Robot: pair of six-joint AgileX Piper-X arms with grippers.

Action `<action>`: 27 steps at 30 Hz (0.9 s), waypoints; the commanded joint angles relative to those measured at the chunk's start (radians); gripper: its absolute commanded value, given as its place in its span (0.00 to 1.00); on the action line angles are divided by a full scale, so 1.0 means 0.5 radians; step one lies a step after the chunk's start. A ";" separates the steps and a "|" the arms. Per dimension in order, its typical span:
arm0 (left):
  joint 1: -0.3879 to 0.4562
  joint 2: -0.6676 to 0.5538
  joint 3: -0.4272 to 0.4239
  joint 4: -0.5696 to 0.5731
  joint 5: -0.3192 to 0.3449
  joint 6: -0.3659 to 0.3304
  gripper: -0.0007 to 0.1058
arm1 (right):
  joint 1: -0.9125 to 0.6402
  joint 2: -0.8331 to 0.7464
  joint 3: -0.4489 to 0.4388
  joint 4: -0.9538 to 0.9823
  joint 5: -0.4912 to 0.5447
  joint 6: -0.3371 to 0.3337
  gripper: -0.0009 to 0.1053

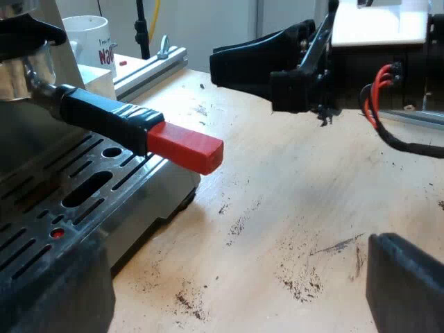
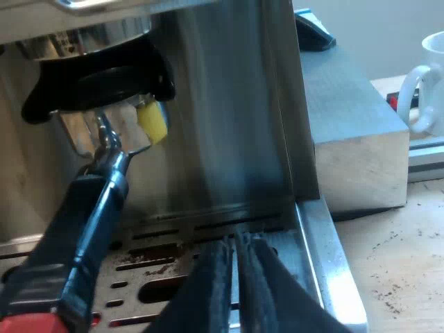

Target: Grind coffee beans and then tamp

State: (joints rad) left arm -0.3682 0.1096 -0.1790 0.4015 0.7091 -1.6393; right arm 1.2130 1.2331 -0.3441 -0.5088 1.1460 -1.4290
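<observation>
Metal holder with a dark handle that ends in red (image 1: 104,114): it is locked into the front of the shiny steel espresso machine (image 2: 229,104). The handle sticks out over the drip tray. Its red end (image 1: 184,149) is near the tray's outer edge.
Left gripper (image 1: 236,277): its black fingers (image 1: 406,284) are spread wide apart and hold nothing. One finger is by the corner of the drip tray and the other is over the table. The gripper sits low, near the machine's front.
Right gripper (image 2: 237,243): its two black fingers are pressed close together, with just a thin slit between them. They hold nothing. The tips point at the machine's front wall, over the drip tray and beside the holder's handle. In the left wrist view this gripper hangs above the table, near the red end but apart from it.
Silver drip tray with long slots (image 2: 326,257): brown coffee crumbs lie in some of the slots.
Light wooden table (image 1: 291,194): dark coffee crumbs (image 1: 298,277) are sprinkled on it in small patches.
White mug with red letters (image 1: 87,38): it stands upright past the machine, near a silver metal rail (image 1: 152,66).
Small yellow piece (image 2: 152,121): it sits just under the black ring (image 2: 97,80) where the holder is locked in.
</observation>
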 commanded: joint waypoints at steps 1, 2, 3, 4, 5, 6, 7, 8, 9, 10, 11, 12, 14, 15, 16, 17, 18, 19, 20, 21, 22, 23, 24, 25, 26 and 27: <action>-0.002 0.004 -0.002 -0.018 0.024 -0.001 0.72 | 0.041 -0.064 -0.014 0.007 -0.010 -0.056 0.06; -0.002 0.004 -0.002 -0.018 0.024 -0.001 0.72 | 0.080 -0.101 -0.014 0.028 -0.010 -0.103 0.06; -0.002 0.004 -0.002 -0.018 0.024 -0.001 0.72 | 0.117 -0.134 -0.014 0.043 -0.010 -0.139 0.06; -0.002 0.004 -0.002 -0.018 0.024 -0.001 0.72 | 0.136 -0.151 -0.014 0.047 -0.010 -0.149 0.06; -0.002 0.004 -0.002 -0.018 0.024 -0.001 0.72 | 0.178 -0.187 -0.014 0.047 -0.010 -0.171 0.07; -0.002 0.004 -0.002 -0.018 0.024 -0.001 0.72 | 0.207 -0.212 -0.014 0.047 -0.010 -0.200 0.09; -0.002 0.004 -0.002 -0.018 0.024 -0.001 0.72 | 0.227 -0.231 -0.014 0.047 -0.010 -0.220 0.14; -0.002 0.004 -0.002 -0.018 0.024 -0.001 0.72 | 0.272 -0.273 -0.014 0.047 -0.010 -0.234 0.26; -0.002 0.004 -0.002 -0.018 0.024 -0.001 0.72 | 0.303 -0.300 -0.014 0.047 -0.010 -0.234 0.36; -0.002 0.004 -0.002 -0.018 0.024 -0.001 0.72 | 0.325 -0.318 -0.014 0.047 -0.010 -0.234 0.45; -0.002 0.004 -0.002 -0.018 0.024 -0.001 0.72 | 0.353 -0.341 -0.014 0.047 -0.010 -0.239 0.56; -0.002 0.004 -0.002 -0.018 0.024 -0.001 0.72 | 0.379 -0.371 -0.014 0.047 -0.010 -0.251 0.65; -0.002 0.004 -0.002 -0.018 0.024 -0.001 0.72 | 0.405 -0.410 -0.014 0.061 -0.010 -0.257 0.69; -0.002 0.004 -0.002 -0.018 0.024 -0.001 0.72 | 0.422 -0.436 -0.023 0.090 -0.010 -0.259 0.69; -0.002 0.004 -0.002 -0.018 0.024 -0.001 0.72 | 0.428 -0.446 -0.029 0.119 -0.010 -0.258 0.69; -0.002 0.004 -0.002 -0.018 0.024 -0.001 0.72 | 0.431 -0.460 -0.057 0.191 -0.010 -0.258 0.69; -0.002 0.004 -0.002 -0.018 0.024 -0.001 0.72 | 0.433 -0.466 -0.071 0.248 -0.016 -0.258 0.69; -0.002 0.004 -0.002 -0.018 0.024 -0.001 0.72 | 0.432 -0.474 -0.113 0.355 -0.039 -0.258 0.69; -0.002 0.004 -0.002 -0.018 0.024 -0.001 0.72 | 0.432 -0.477 -0.194 0.528 -0.112 -0.240 0.69; -0.002 0.004 -0.002 -0.018 0.024 -0.001 0.72 | 0.432 -0.476 -0.239 0.588 -0.137 -0.220 0.69; -0.002 0.004 -0.002 -0.018 0.024 -0.001 0.72 | 0.432 -0.476 -0.299 0.696 -0.194 -0.188 0.69; -0.002 0.004 -0.002 -0.018 0.024 -0.001 0.72 | 0.432 -0.472 -0.374 0.849 -0.235 -0.113 0.69; -0.002 0.004 -0.002 -0.021 0.024 -0.001 0.72 | 0.432 -0.472 -0.399 0.935 -0.243 -0.080 0.69; -0.002 0.004 -0.002 -0.021 0.024 -0.001 0.72 | 0.432 -0.472 -0.473 1.127 -0.274 0.034 0.68; -0.002 0.004 -0.002 -0.021 0.024 -0.001 0.72 | 0.419 -0.472 -0.541 1.324 -0.329 0.151 0.68; -0.002 0.004 -0.002 -0.021 0.024 -0.001 0.72 | 0.414 -0.468 -0.572 1.388 -0.372 0.209 0.68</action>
State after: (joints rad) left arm -0.3682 0.1096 -0.1790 0.4015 0.7091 -1.6393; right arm 1.4256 1.0062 -0.6095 0.0062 0.9816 -1.3683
